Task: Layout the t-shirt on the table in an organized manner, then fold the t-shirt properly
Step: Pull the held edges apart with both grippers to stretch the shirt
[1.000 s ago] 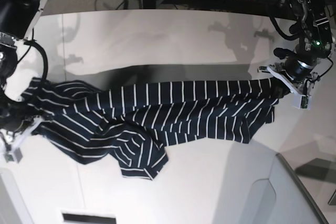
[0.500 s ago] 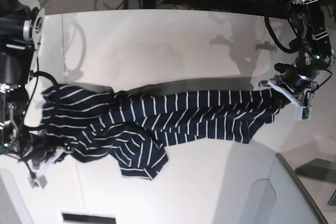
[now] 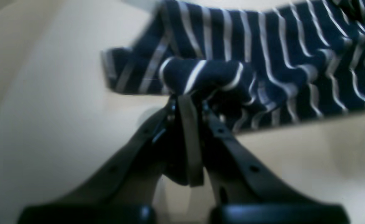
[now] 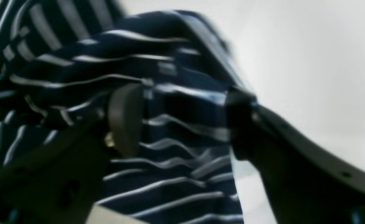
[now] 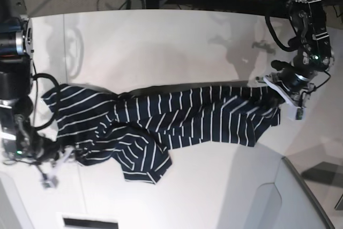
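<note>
Base view, t-shirt [image 5: 177, 124] stretched lengthwise left-to-right across table [image 5: 161, 41], left gripper [image 5: 282, 96] pinching its right end, right gripper [image 4: 182, 124] spread.

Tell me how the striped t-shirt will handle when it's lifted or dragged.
Likely floppy: the t-shirt lies bunched and rumpled on the table. It probably sags wherever it is unsupported, since only the left gripper pinches a fold while the right gripper stands open. Dragging may crease it more.

One t-shirt [image 5: 161, 122], dark navy with thin white stripes, is the only garment in view. There is one white table [image 5: 161, 41]. Two grippers appear: the left gripper [image 5: 276, 96] and the right gripper [image 5: 59, 159].
</note>
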Robot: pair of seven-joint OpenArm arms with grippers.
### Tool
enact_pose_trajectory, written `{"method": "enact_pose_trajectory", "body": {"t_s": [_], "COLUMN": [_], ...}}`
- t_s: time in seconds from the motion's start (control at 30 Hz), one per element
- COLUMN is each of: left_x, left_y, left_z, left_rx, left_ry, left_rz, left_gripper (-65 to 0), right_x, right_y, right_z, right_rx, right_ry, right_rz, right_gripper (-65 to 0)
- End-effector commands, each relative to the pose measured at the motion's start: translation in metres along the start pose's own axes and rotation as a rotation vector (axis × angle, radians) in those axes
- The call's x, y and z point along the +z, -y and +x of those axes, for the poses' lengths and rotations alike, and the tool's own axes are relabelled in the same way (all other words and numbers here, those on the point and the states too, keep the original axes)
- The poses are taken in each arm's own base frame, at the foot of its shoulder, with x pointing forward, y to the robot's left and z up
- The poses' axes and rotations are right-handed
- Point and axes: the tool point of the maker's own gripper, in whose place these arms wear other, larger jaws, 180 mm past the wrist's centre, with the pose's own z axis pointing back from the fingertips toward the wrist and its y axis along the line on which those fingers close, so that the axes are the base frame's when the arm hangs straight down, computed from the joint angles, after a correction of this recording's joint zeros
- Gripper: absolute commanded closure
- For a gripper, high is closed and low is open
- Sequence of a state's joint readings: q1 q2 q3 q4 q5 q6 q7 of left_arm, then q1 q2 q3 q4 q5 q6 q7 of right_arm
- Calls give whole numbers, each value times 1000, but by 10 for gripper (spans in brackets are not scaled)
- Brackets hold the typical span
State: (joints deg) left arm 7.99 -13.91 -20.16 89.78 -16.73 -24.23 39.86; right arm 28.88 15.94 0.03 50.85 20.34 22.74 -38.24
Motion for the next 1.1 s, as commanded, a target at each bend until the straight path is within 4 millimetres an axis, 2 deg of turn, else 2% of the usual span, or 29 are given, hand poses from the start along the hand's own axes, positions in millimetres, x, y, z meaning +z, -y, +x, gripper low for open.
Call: {"method": "enact_pose_trajectory", "body": {"t_s": [0.0, 0.07, 0.1, 0.27, 0.37, 0.47, 0.67, 0.8, 0.9, 1.0, 1.07], "left_x": [3, 1, 0, -1, -1, -1, -1, -1, -1, -1, -1], "left_y": [-6, -5, -4, -3, -2, -2, -3, -3, -3, -2, -2], "left_z": [13, 8, 7, 5, 5, 4, 4, 4, 4, 4, 4], "left_rx": [-27, -45, -43, -44, -43, -43, -45, -45, -44, -43, -43], "left_ry": [34, 17, 15, 9, 10, 8, 7, 7, 8, 9, 9], "left_rz": [23, 40, 47, 53, 51, 51, 54, 54, 53, 52, 52], "left_gripper": [0, 0, 0, 0, 0, 0, 0, 0, 0, 0, 0], "right_x": [22, 40, 47, 53, 48, 43, 31, 28, 20, 18, 12], "right_y": [27, 47, 53, 64, 60, 56, 40, 28, 7, -4, -18], "right_z": [21, 1, -17, -95, -118, -139, -162, -170, -169, -170, -168], "right_rx": [-53, -171, -224, -345, -404, -483, -539, -532, -518, -512, -480], "right_ry": [89, 101, 84, -13, -28, -32, -84, -105, -106, -130, -144], "right_rz": [-44, -69, -81, -87, -28, 17, 57, 86, 139, 162, 187], "right_gripper": [-416, -422, -434, -537, -566, -566, -564, -564, -563, -561, -540]}}
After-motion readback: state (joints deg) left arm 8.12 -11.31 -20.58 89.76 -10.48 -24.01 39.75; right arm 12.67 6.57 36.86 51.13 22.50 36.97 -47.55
